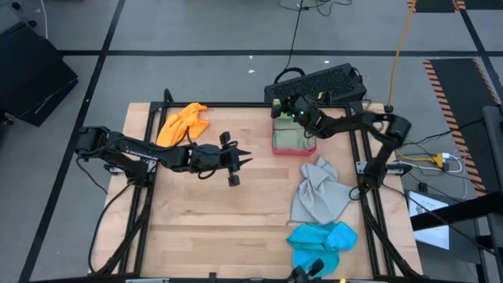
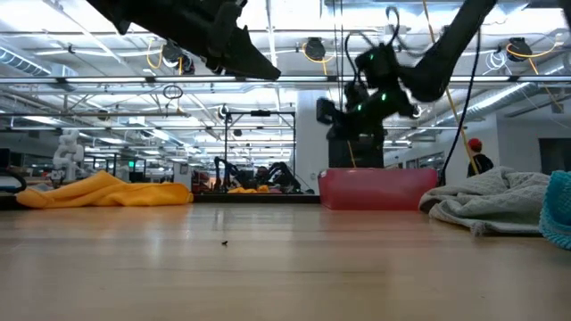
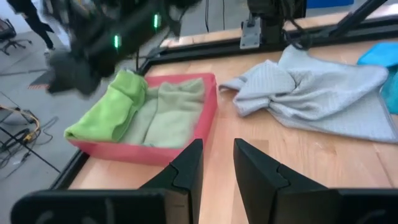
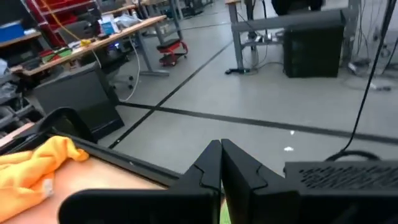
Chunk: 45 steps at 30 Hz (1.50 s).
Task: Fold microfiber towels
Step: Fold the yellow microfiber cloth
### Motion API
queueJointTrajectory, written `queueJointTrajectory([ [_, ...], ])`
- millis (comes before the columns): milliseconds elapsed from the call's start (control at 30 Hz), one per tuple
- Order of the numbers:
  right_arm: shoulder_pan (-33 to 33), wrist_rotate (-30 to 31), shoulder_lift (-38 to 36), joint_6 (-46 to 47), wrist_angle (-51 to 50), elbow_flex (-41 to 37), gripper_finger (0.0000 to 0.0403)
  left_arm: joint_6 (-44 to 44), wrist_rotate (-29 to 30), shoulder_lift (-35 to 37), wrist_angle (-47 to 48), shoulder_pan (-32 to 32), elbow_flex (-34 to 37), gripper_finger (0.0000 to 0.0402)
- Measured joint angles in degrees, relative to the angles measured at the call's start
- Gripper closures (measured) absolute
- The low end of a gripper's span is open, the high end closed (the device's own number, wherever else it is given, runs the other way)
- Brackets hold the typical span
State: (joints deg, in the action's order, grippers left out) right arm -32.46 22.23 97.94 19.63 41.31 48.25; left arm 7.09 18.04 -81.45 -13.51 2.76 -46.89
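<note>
My left gripper [image 1: 238,163]: it hangs above the bare middle of the table [image 1: 220,228], fingers a narrow gap apart with nothing between them; I judge it is waiting between towels.
My right gripper [image 1: 280,104]: fingers pressed shut on nothing, raised over the far end of the pink-red tray [image 1: 284,148] at the table's far edge; probably it has nothing more to do there.
Tray contents: a folded bright green towel [image 3: 112,109] and a pale sage green towel [image 3: 165,106] lie side by side inside, so I take the tray for the place where finished folds go.
Grey towel [image 1: 318,192]: crumpled near the right edge, just on the near side of the tray, well apart from my left gripper.
Bright blue towel [image 1: 321,238]: bunched at the near right corner, touching the grey one.
Orange towel [image 1: 182,123]: heaped at the far left corner, near my left arm, unfolded.
</note>
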Motion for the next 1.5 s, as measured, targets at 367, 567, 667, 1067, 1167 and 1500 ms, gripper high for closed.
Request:
queueJointTrajectory([
  [367,10.5,-11.4,-22.2,-10.5,-35.7,-0.1,0.0403,-8.7,13.9,0.0,14.5,-2.0,0.0,0.0309],
  [567,17.5,-18.6,-28.3,-12.0,-39.4,-6.8,0.0403,-15.2,14.3,0.0,28.5,-7.8,0.0,0.0308],
  [667,20.5,-19.5,-30.9,-12.5,-39.4,-11.3,0.0403,-18.6,10.2,0.0,34.0,-11.7,0.0,0.0308],
  [1067,27.2,-19.4,-33.9,-12.8,-20.8,-25.4,0.0403,-13.6,10.2,0.0,39.3,-22.7,0.0,0.0276],
  [1167,28.5,-19.4,-33.9,-12.4,-17.4,-27.1,0.0403,-11.1,10.4,0.0,38.9,-25.7,0.7,0.0233],
  [1500,33.9,-19.3,-33.9,-13.2,-15.8,-28.1,0.0403,-3.1,6.8,0.0,38.3,-32.6,3.7,0.0139],
])
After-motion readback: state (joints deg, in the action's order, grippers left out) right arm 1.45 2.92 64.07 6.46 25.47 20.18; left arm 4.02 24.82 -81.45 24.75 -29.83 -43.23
